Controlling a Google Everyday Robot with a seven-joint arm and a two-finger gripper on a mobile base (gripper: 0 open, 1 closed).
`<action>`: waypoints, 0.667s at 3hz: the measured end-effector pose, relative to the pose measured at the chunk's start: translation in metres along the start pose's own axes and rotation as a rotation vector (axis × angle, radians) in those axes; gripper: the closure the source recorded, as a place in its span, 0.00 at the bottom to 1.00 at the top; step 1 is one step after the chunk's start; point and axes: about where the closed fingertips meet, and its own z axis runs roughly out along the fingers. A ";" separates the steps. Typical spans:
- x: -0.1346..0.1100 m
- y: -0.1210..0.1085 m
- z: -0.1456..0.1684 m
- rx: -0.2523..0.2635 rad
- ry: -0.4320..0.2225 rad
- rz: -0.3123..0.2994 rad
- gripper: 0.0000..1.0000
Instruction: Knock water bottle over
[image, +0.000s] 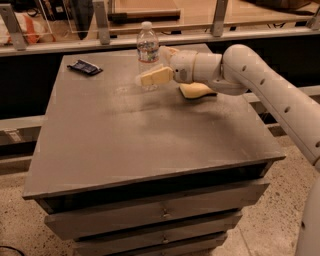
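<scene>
The water bottle (147, 48) stands upright near the far edge of the grey table (150, 145). It is clear and ribbed, with a white cap and a dark label band. My gripper (158, 64) reaches in from the right at the bottle's lower half. It is open, with one cream finger (156, 76) in front of the bottle's base and the other finger just right of the bottle at label height. The near finger hides part of the bottle's base. I cannot tell whether a finger touches the bottle.
A yellow sponge (196, 90) lies on the table under my wrist, right of the bottle. A dark flat packet (85, 67) lies at the far left corner. A railing with glass panels (100, 22) runs behind the table. Drawers (160, 212) sit below the tabletop.
</scene>
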 end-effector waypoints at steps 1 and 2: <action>-0.002 0.000 0.013 -0.040 -0.017 -0.005 0.18; -0.006 0.000 0.021 -0.064 -0.024 -0.010 0.41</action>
